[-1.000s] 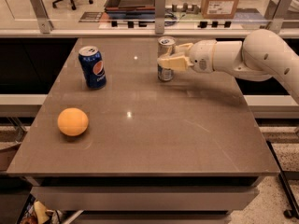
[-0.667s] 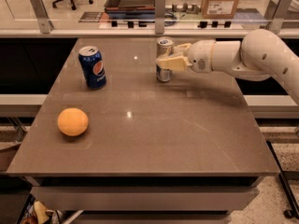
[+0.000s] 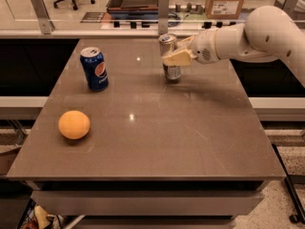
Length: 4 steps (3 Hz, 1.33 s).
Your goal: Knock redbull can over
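The redbull can (image 3: 167, 41) is a slim silver can. It is tilted near the back middle of the brown table (image 3: 157, 128). My gripper (image 3: 175, 57) reaches in from the right on the white arm (image 3: 248, 39). It is at the can's mid height, touching it and covering its middle. The can's top and base show above and below the gripper.
A dark-blue Pepsi can (image 3: 94, 68) stands at the back left of the table. An orange (image 3: 74, 124) lies at the front left. A rail with posts (image 3: 163, 6) and a cardboard box (image 3: 226, 0) lie behind the table's back edge.
Only a little. The gripper stays against the redbull can, which is now tilted. The Pepsi can and orange have not moved.
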Tool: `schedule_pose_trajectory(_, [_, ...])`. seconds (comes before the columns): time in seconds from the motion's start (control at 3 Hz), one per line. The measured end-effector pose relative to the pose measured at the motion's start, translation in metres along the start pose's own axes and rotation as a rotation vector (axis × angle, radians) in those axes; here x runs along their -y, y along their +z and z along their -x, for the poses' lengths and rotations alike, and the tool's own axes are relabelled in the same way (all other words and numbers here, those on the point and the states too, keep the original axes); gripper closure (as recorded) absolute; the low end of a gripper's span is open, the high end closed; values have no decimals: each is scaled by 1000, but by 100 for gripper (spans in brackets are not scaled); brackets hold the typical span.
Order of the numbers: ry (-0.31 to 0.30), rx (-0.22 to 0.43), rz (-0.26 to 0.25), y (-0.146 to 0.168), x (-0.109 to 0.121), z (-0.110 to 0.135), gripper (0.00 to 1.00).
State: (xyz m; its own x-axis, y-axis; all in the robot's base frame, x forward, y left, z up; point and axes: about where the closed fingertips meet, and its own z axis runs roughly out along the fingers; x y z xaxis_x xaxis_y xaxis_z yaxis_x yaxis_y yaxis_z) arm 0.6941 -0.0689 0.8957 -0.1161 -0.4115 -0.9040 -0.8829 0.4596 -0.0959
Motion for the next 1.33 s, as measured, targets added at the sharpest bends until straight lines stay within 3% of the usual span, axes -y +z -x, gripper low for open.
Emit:
schedule_pose_trajectory(0.67, [-36,-218,-32,-7,19,-15,100])
schedule_pose_trajectory(1.33, [-88,-391,-115,-28,30,-21,100])
